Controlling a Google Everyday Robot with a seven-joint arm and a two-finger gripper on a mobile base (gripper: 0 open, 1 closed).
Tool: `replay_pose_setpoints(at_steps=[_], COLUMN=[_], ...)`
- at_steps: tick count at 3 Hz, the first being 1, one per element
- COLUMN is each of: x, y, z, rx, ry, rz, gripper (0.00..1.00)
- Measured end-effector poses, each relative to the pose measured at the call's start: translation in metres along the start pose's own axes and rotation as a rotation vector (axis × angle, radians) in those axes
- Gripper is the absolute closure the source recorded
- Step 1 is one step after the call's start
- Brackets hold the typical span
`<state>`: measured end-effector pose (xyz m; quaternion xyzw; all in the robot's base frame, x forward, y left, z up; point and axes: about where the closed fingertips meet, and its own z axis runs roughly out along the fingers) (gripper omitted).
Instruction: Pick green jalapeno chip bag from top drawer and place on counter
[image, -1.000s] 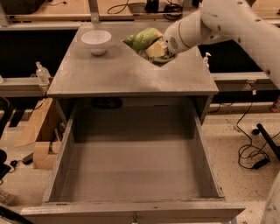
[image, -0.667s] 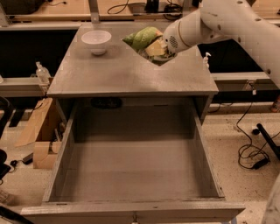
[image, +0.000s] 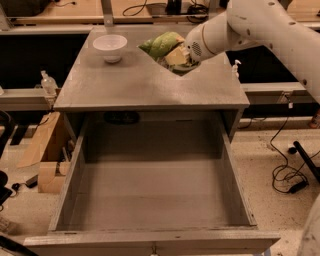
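The green jalapeno chip bag (image: 161, 44) is a crinkled light-green bag just above the back right part of the grey counter (image: 125, 87). My gripper (image: 176, 56) is opening at the bag's right side, at the end of the white arm that comes in from the upper right. The top drawer (image: 150, 200) is pulled fully open below the counter's front edge, and its grey box shows nothing inside.
A white bowl (image: 110, 47) stands on the counter at the back left, a short way left of the bag. Cardboard boxes (image: 42, 150) sit on the floor at the left. Black cables (image: 287, 175) lie on the floor at the right.
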<state>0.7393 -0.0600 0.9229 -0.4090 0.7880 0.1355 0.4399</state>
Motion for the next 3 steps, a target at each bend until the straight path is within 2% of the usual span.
replay_pose_setpoints(at_steps=[2, 3], x=[0.0000, 0.0000], y=[0.0034, 0.0034], z=[0.0047, 0.0047], rx=[-0.008, -0.008], ry=[0.002, 0.002], rz=[-0.001, -0.001], gripper=[0.00, 0.00])
